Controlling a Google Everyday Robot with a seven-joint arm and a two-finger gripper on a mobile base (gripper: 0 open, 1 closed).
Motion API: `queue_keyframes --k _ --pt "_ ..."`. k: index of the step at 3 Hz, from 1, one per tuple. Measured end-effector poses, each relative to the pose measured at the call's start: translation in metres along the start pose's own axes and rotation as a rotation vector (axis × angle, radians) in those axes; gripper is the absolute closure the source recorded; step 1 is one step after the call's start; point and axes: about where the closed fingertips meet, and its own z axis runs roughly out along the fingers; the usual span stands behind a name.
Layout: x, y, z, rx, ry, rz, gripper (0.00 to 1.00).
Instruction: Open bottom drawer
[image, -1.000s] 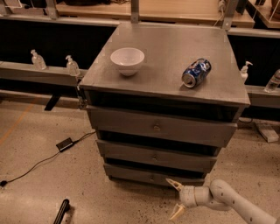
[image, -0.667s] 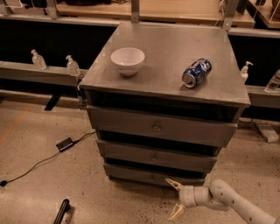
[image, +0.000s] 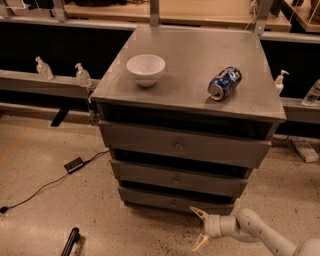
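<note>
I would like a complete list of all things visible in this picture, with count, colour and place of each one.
cabinet: one, grey, centre
top drawer: one, grey, uppermost front
middle drawer: one, grey, below it
bottom drawer: one, grey, lowest front
bowl: one, white, cabinet top, left
soda can: one, blue, on its side, cabinet top, right
bottles: four, clear, ledges on both sides
power adapter: one, black, floor, left, with cable
arm: one, white, bottom right
claw: one, cream, open, just below the bottom drawer, right of its knob
</note>
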Motion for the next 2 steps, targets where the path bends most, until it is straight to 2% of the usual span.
queue_keyframes --k 2 --pt "0.055 -0.035 0.005 0.106 -0.008 -0.016 0.00"
